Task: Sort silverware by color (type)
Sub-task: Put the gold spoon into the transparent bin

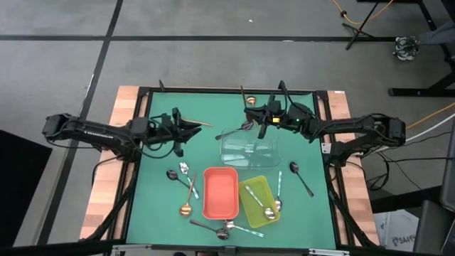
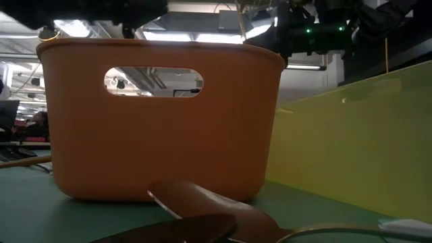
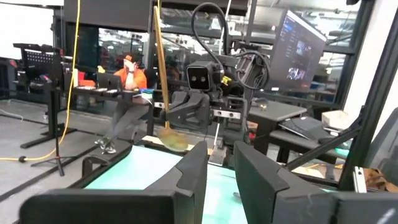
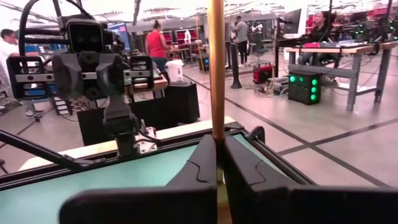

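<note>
Your right pincer [image 4: 217,163] is clamped shut on a copper-gold spoon [image 4: 216,68] above the clear tray [image 1: 249,148]. Your left pincer [image 3: 219,171] hovers slightly open and empty. Release carelessly and the spoon could drop into the wrong tray.

I can read no words, numbers or brand marks anywhere I look. The monitor [image 3: 297,50] past my left claw shows lines of bright text, but they seem too small to make out. The box [image 1: 389,227] by the table's corner carries print; I cannot read it. My trays and silverware bear no labels.
</note>
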Robot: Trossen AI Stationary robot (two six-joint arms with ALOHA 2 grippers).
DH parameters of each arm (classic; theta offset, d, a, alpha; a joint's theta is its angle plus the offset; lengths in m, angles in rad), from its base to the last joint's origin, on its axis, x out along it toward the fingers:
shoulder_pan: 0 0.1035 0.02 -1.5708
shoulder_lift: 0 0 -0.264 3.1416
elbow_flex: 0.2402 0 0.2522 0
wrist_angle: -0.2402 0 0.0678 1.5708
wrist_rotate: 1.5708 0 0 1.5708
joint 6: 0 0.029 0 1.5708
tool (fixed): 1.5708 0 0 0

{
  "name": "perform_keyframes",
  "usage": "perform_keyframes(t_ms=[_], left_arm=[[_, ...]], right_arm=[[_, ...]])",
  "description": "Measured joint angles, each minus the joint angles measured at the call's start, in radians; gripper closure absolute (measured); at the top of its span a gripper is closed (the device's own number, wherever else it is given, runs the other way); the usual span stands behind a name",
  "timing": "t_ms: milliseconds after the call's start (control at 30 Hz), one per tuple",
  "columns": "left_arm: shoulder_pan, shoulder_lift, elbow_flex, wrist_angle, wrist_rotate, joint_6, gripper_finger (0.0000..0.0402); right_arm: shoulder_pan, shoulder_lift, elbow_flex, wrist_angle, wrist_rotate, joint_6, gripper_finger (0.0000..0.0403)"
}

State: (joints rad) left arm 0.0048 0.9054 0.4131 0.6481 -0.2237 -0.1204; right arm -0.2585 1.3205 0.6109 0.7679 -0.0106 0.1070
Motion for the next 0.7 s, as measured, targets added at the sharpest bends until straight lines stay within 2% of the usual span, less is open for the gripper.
perform_keyframes(t_ms=[567,700], left_arm=[[0.0,0.357,0.3,0.0,-0.002,0.0,0.0328],[0.001,0.425,0.36,0.0,-0.04,0.0,0.0328]], right_arm=[[0.019,0.0,0.0,0.001,-0.008,-0.006,0.0402],[0.019,0.0,0.0,0.0,-0.008,-0.006,0.0402]])
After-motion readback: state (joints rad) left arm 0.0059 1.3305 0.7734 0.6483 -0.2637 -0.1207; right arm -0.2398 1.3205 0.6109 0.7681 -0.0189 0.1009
